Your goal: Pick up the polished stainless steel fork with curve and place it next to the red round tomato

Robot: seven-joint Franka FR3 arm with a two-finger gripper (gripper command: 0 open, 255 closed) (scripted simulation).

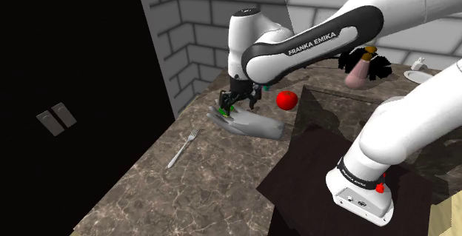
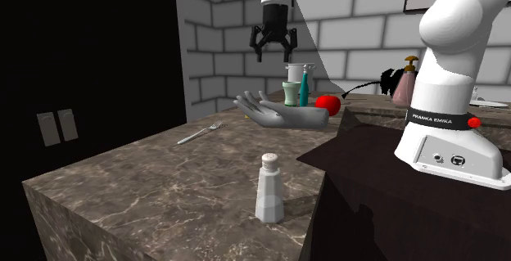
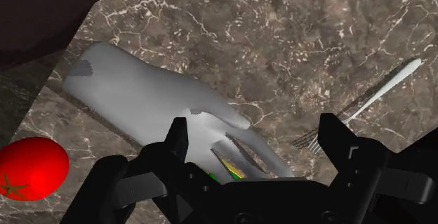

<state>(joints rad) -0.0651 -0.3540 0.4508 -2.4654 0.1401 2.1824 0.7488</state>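
The pincer [image 2: 273, 56] hangs above a grey model hand [image 1: 250, 124], fingers wide apart and holding nothing; the fork [image 1: 183, 147] lies flat on the marbled worktop [image 1: 200, 194], at eight o'clock from the pincer in the shoulder view; the red tomato [image 1: 287, 99] sits at three o'clock, near the model hand's wrist end.

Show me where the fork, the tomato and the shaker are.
fork [image 1: 183, 149], shoulder view, on the middle of its handle.
tomato [image 1: 287, 99], shoulder view, on the centre of its red skin.
shaker [image 2: 269, 192], second exterior view, on its white body below the cap.
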